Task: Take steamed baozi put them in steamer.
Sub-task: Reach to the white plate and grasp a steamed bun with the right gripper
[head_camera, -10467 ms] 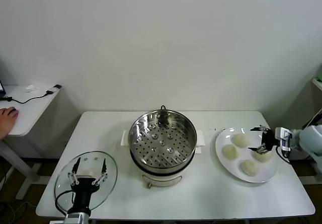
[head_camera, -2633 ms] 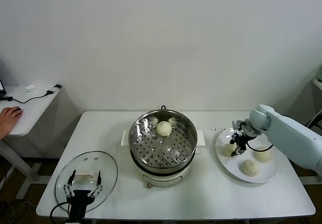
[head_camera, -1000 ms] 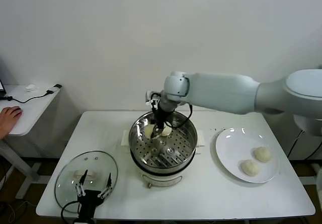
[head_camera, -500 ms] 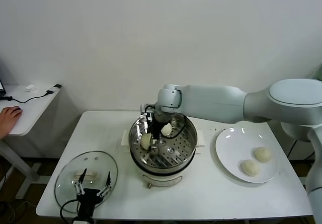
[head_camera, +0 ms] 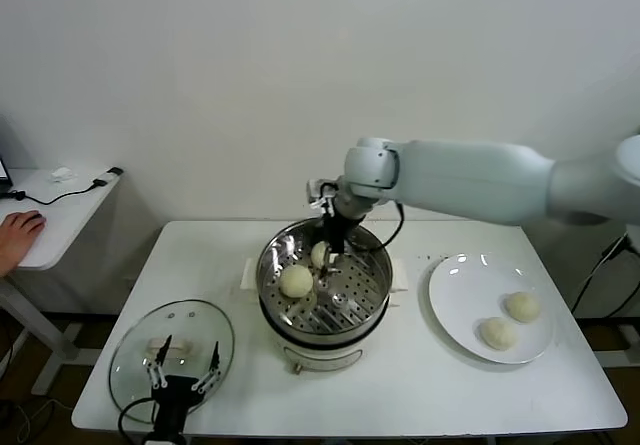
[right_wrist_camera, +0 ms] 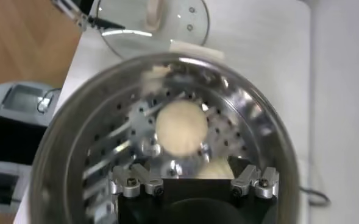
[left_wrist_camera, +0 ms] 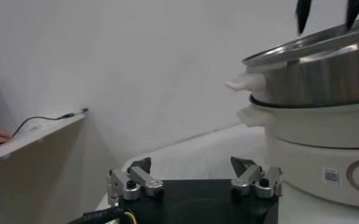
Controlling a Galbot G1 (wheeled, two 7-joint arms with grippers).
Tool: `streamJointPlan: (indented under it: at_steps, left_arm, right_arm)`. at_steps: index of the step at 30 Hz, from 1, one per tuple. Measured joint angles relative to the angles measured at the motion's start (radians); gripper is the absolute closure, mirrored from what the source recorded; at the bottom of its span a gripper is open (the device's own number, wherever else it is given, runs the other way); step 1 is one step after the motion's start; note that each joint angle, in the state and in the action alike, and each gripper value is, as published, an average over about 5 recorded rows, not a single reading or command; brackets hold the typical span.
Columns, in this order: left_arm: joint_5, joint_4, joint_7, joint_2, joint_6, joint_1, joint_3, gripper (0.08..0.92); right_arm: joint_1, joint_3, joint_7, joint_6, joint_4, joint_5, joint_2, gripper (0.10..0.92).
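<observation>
The steel steamer (head_camera: 372,295) stands mid-table on its white pot base. Two baozi lie in it: one (head_camera: 296,280) on the near left of the floor, one (head_camera: 319,255) farther back, partly behind my right gripper (head_camera: 327,243). That gripper hangs open and empty above the basket's far side. In the right wrist view one baozi (right_wrist_camera: 180,126) lies ahead of the open right gripper (right_wrist_camera: 191,178) and another (right_wrist_camera: 214,171) sits close under it. Two more baozi (head_camera: 521,306) (head_camera: 496,333) lie on the white plate (head_camera: 460,290). My left gripper (head_camera: 185,377) is parked open above the glass lid.
The glass lid (head_camera: 170,350) with a white handle lies at the table's front left. A side table (head_camera: 50,210) with a person's hand (head_camera: 15,233) stands at far left. The left wrist view shows the steamer's wall (left_wrist_camera: 313,67) ahead of the left gripper (left_wrist_camera: 191,167).
My right gripper has let go of the baozi on the steamer's near-left floor and has risen and moved back toward the basket's far side. The left arm has lowered a little.
</observation>
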Motion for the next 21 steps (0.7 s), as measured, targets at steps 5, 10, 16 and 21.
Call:
streamJointPlan:
  at_steps: [5,10,16,21]
  left_arm:
    - [0.000,-0.010,0.003,-0.007,0.002,0.001,-0.003,0.177]
    - [0.010,-0.022,0.004,-0.020,0.009,0.000,-0.003,0.177]
    - [0.025,-0.030,0.003,-0.031,0.012,0.007,-0.005,0.177]
    - [0.033,-0.035,0.003,-0.039,0.014,0.014,-0.010,0.177]
  right_arm:
    - [0.025,0.009,-0.060,0.040,0.086,-0.095,-0.190,0.203]
    - [-0.034,0.059,-0.111,0.083,0.131,-0.220,-0.381,0.203]
    - [-0.144,0.108,-0.150,0.139,0.133,-0.375,-0.532,0.203]
    - [-0.252,0.160,-0.164,0.176,0.111,-0.487,-0.604,0.203]
